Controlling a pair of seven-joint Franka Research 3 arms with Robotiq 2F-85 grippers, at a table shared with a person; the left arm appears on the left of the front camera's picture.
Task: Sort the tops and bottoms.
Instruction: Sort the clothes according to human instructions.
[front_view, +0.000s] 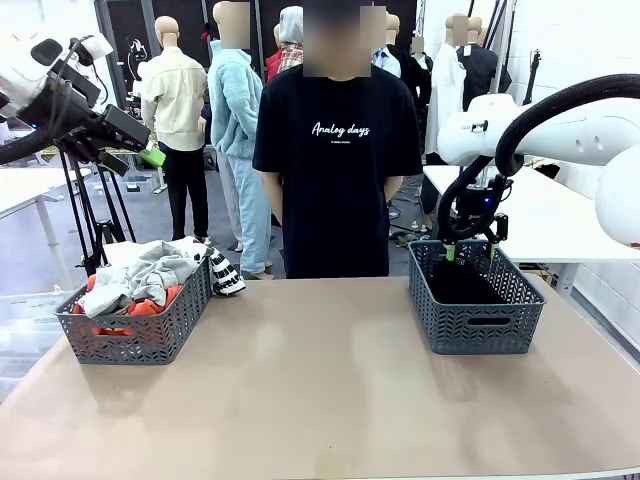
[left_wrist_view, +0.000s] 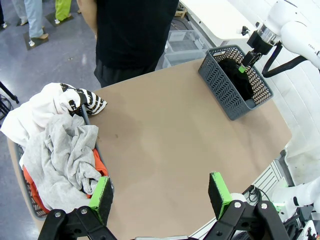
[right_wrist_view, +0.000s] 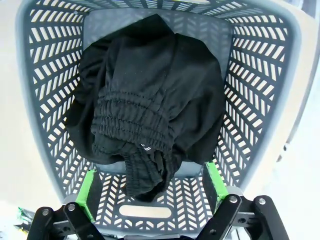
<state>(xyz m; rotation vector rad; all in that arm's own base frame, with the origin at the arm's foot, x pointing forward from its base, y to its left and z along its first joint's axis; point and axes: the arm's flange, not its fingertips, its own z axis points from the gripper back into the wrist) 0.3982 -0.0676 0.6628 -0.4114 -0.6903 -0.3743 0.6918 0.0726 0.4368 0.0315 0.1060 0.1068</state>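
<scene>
Two grey baskets stand on the tan table (front_view: 320, 400), well apart. The left basket (front_view: 135, 325) holds the tops: a grey shirt (left_wrist_view: 65, 160) piled uppermost, an orange shirt (left_wrist_view: 32, 187) showing beneath it at the basket's edge, and a white shirt (left_wrist_view: 35, 110) with black print whose striped end hangs over the rim on the side toward the person. The right basket (front_view: 475, 300) holds the bottoms (right_wrist_view: 150, 105), a black garment with a gathered elastic waistband, bunched on the basket floor; one end of it lies toward the near wall between the right gripper's fingers as the wrist camera sees it. The right gripper (front_view: 470, 250) hangs just above that basket's rim, pointing down into it, its green pads (right_wrist_view: 86, 192) spread wide on either side of the cloth's end and holding nothing; whether the pads touch the cloth cannot be told. The left gripper (front_view: 135, 150) is raised high at the table's left, above and behind the left basket, clear of the clothes; in its wrist view its fingers (left_wrist_view: 102, 197) stand wide apart with bare table by the right one and the basket's edge and clothes by the left one, and it grips nothing. A person (front_view: 335, 150) in a black tee stands at the far side of the table, between the two baskets.
</scene>
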